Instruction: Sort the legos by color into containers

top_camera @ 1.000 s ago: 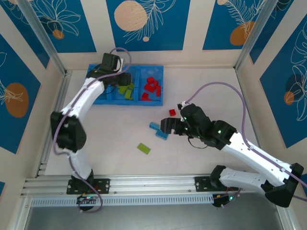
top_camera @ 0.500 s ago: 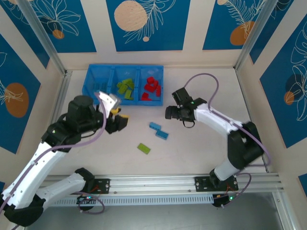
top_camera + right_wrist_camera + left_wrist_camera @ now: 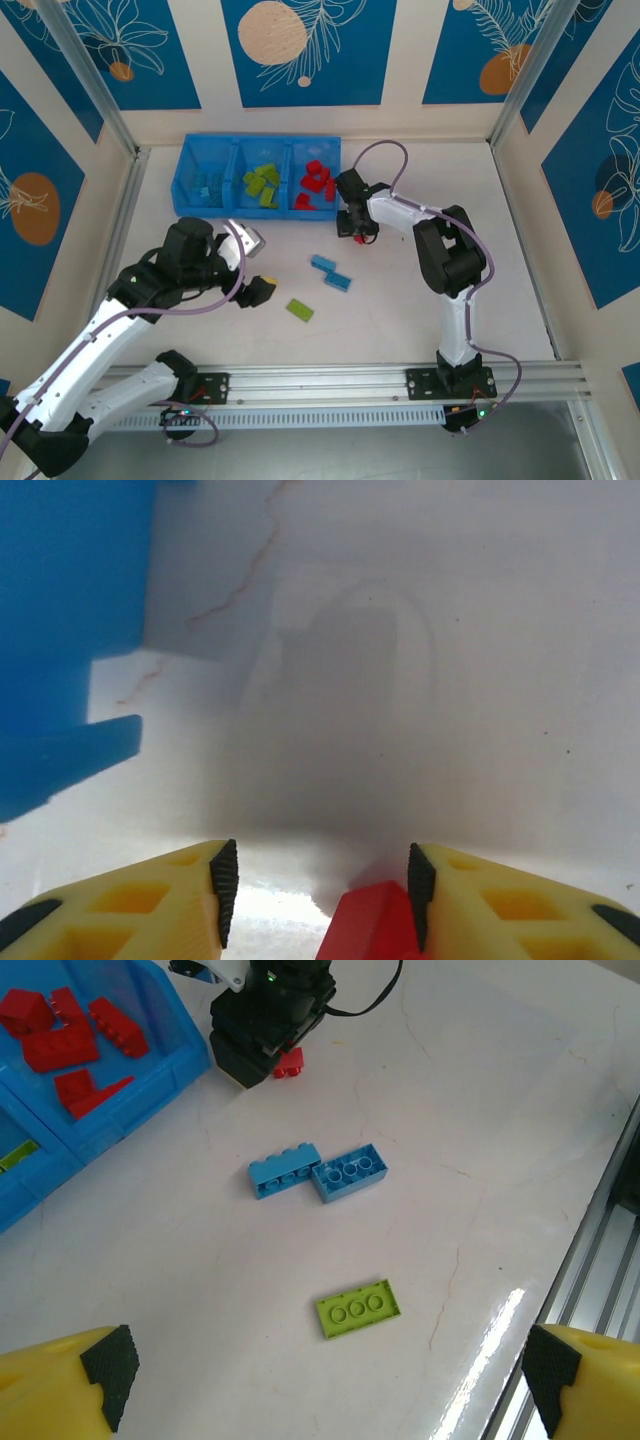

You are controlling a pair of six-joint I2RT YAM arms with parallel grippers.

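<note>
The blue tray [image 3: 282,214] holds light blue bricks [image 3: 208,185] on the left, lime ones [image 3: 262,186] in the middle and red ones [image 3: 317,184] on the right. My right gripper [image 3: 356,230] is low beside the tray's right end. It is open, and a loose red brick [image 3: 372,926] lies between its fingers against the right pad [image 3: 420,895]. Two light blue bricks [image 3: 285,1170] [image 3: 350,1172] and a flat lime brick [image 3: 358,1308] lie on the table. My left gripper [image 3: 330,1365] hangs wide open and empty just short of the lime brick.
The tray's corner [image 3: 70,610] stands close to the left of my right fingers. A metal rail [image 3: 320,380] runs along the table's near edge, near the lime brick. Walls enclose the table at the back and sides.
My left arm has pulled back from the tray to the near table by the lime brick. My right arm has swung from the light blue bricks up to the red brick by the tray.
</note>
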